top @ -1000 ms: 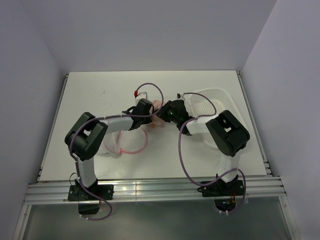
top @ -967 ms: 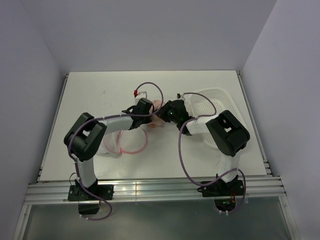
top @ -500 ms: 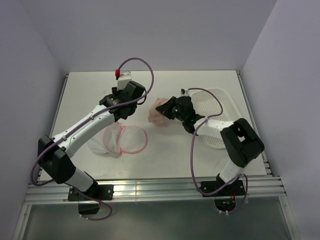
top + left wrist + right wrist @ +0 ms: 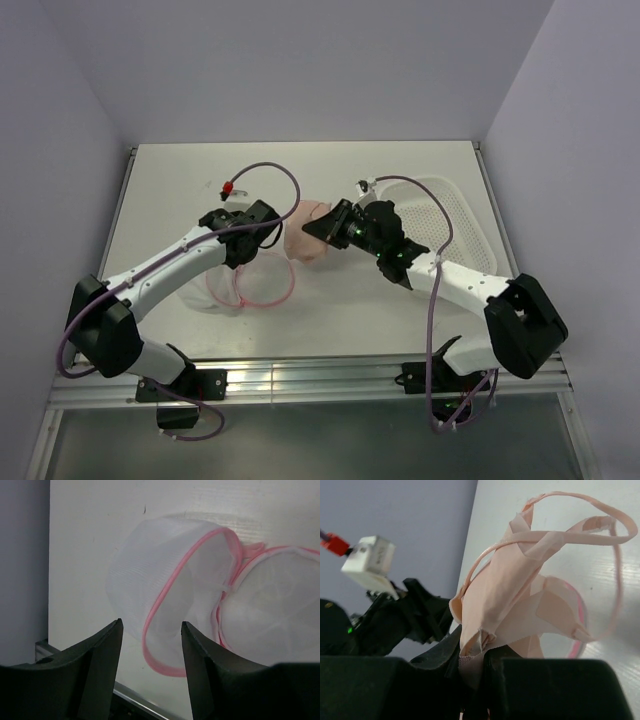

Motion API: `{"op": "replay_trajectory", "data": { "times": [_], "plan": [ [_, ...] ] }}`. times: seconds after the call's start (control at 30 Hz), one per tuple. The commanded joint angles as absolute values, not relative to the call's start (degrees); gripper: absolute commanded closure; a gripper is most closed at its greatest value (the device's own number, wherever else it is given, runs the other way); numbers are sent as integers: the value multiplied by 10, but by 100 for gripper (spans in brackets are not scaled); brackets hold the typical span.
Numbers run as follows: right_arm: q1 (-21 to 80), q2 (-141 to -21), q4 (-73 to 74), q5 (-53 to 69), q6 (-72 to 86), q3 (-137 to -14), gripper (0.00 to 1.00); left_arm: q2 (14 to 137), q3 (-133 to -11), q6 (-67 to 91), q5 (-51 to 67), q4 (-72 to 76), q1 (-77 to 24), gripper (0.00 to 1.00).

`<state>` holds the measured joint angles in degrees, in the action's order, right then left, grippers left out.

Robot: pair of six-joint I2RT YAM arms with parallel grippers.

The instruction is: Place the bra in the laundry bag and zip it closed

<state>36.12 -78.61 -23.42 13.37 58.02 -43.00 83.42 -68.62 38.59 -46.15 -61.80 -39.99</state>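
Right gripper (image 4: 472,667) aloft with bra (image 4: 512,595)

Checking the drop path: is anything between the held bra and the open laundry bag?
Nothing lies on the table between them. The bra, shut in the right claw, hangs beside the open laundry bag; the open left claw hovers over the bag and may crowd the drop.

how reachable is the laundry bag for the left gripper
Probably yes: the left gripper hangs open over the laundry bag, nothing between them; the right gripper holds the bra off to one side.
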Motion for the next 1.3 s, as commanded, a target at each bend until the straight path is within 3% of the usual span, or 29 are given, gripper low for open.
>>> {"op": "replay_trajectory", "data": {
  "times": [0.0, 0.27, 0.83, 0.93, 1.0, 1.17, 1.27],
  "plan": [
    [369, -763, -246, 150, 584, -410, 99, 817, -665, 385, -440, -622, -400, 43],
    [388, -751, -245, 160, 586, -390, 99, 822, -641, 374, -417, -593, -382, 50],
    [392, -710, -219, 169, 577, -365, 99, 872, -624, 356, -409, -567, -322, 49],
    [394, -708, -221, 177, 577, -362, 99, 883, -625, 360, -417, -568, -321, 58],
    [400, -708, -222, 182, 576, -361, 99, 888, -625, 359, -417, -565, -321, 75],
    [424, -710, -226, 193, 563, -368, 99, 877, -629, 347, -399, -556, -322, 100],
    [440, -722, -249, 215, 561, -369, 99, 848, -646, 335, -365, -548, -331, 100]
  ]
}}
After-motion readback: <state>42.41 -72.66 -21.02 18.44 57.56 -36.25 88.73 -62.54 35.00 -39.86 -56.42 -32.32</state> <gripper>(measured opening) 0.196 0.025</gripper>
